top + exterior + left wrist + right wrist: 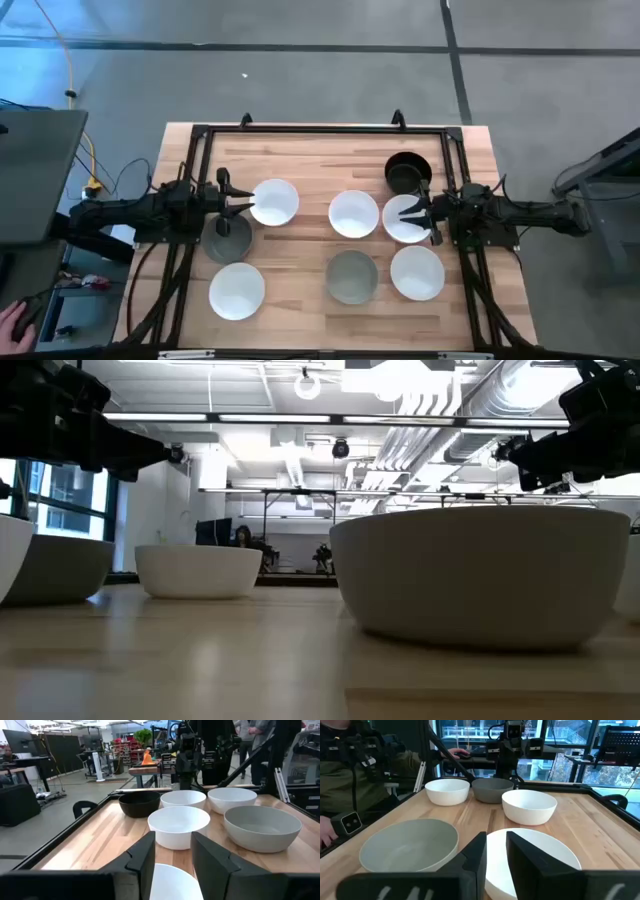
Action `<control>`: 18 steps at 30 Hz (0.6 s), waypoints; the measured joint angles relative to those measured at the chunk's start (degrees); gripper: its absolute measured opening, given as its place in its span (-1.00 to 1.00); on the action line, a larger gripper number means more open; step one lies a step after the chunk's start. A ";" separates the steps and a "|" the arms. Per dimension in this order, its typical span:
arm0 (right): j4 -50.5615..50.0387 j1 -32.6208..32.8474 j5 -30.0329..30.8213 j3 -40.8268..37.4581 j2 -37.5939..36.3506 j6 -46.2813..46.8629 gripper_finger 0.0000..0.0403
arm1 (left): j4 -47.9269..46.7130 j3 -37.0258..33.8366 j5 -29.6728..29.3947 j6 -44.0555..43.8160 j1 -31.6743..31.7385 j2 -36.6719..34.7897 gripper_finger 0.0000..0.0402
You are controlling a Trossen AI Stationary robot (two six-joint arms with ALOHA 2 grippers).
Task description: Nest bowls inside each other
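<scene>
Eight bowls stand on their bases on the wooden table (310, 160). Five are white (274, 202) (353, 213) (407, 218) (237, 290) (417, 272), two grey (228, 240) (352, 276), one black (407, 172). My left gripper (240, 206) is open above the left rim of the far-left white bowl (170, 880). My right gripper (421, 213) is open above the right part of the white bowl beside the black one (535, 852). In the low view both grippers (120, 445) (540, 455) stand higher than the bowls.
A black frame rail (320, 128) runs around the table top. The nearest grey bowl (480, 575) takes up much of the right half of the low view. Bare wood lies along the far edge and between the bowl rows. A person (365, 765) sits beyond the table's left side, with a hand (12, 322) showing.
</scene>
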 joint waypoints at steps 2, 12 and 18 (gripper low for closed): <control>0.00 -0.01 0.01 0.00 -0.01 -0.01 -0.68 | -0.01 0.01 0.00 0.02 -0.02 0.00 -0.44; 0.01 -0.01 0.01 0.01 0.00 0.01 -0.68 | -0.02 0.02 0.00 0.02 0.00 0.00 -0.44; 0.00 0.00 0.01 0.00 0.01 0.00 -0.68 | -0.02 0.02 0.00 0.02 0.00 0.00 -0.44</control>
